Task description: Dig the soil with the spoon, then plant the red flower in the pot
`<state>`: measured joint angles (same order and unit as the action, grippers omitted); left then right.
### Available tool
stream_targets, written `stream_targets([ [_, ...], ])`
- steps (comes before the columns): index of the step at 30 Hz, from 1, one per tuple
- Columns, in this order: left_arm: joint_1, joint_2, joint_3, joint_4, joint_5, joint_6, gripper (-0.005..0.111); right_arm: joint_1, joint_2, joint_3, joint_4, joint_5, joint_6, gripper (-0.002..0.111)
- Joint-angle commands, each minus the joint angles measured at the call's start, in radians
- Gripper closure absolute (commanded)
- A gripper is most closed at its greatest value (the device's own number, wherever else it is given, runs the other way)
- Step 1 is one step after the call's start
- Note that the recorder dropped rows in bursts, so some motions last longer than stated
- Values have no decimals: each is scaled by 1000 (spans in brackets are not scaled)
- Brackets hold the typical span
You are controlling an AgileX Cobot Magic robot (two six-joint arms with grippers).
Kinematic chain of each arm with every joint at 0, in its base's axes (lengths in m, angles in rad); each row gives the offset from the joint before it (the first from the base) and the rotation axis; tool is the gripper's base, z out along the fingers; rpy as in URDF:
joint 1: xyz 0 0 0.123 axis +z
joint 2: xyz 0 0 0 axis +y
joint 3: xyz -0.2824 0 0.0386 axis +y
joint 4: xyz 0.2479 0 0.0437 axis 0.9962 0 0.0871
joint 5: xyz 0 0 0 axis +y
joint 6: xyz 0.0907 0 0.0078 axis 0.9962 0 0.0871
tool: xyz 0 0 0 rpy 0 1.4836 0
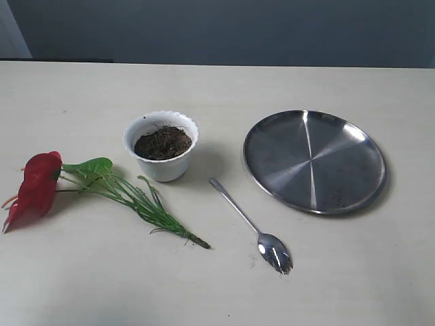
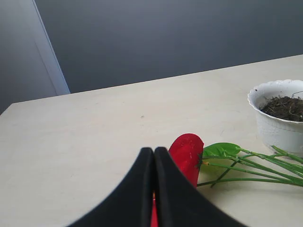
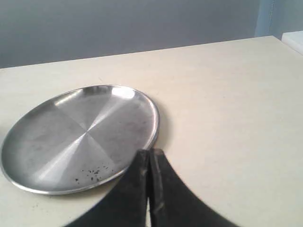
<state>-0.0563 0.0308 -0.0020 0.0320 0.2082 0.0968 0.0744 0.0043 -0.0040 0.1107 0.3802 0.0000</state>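
The white scalloped pot [image 1: 162, 146] stands left of the table's middle, filled with dark brown soil [image 1: 163, 142]. The red flower [image 1: 37, 189] lies flat to the pot's left, its green stems [image 1: 146, 207] running toward the front. The spoon [image 1: 253, 228] lies on the table right of the stems, bowl toward the front. Neither arm shows in the exterior view. My left gripper [image 2: 154, 150] is shut and empty, above the table with the red flower [image 2: 188, 153] just beyond it and the pot [image 2: 279, 120] farther off. My right gripper [image 3: 149, 152] is shut and empty.
A large round steel plate [image 1: 315, 160] lies right of the pot, with a few soil crumbs on it. In the right wrist view the steel plate [image 3: 80, 137] lies just beyond the fingertips. A dark wall runs behind the table's far edge.
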Motion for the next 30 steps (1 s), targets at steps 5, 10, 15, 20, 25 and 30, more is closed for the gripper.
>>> stream_targets([
  [5,4,-7,2,-1,-5,-3,106,-4,-4,4,-7,-41,0,109],
  [10,4,-7,2,-1,-5,-3,106,-4,-4,4,122,-220,27,109],
  [15,4,-7,2,-1,-5,-3,106,-4,-4,4,596,-380,65,109],
  [20,4,-7,2,-1,-5,-3,106,-4,-4,4,788,-366,65,109],
  [25,4,-7,2,-1,-5,-3,106,-4,-4,-23,769,-372,36,109],
  [30,4,-7,2,-1,-5,-3,106,-4,84,-299,544,-313,-34,109],
])
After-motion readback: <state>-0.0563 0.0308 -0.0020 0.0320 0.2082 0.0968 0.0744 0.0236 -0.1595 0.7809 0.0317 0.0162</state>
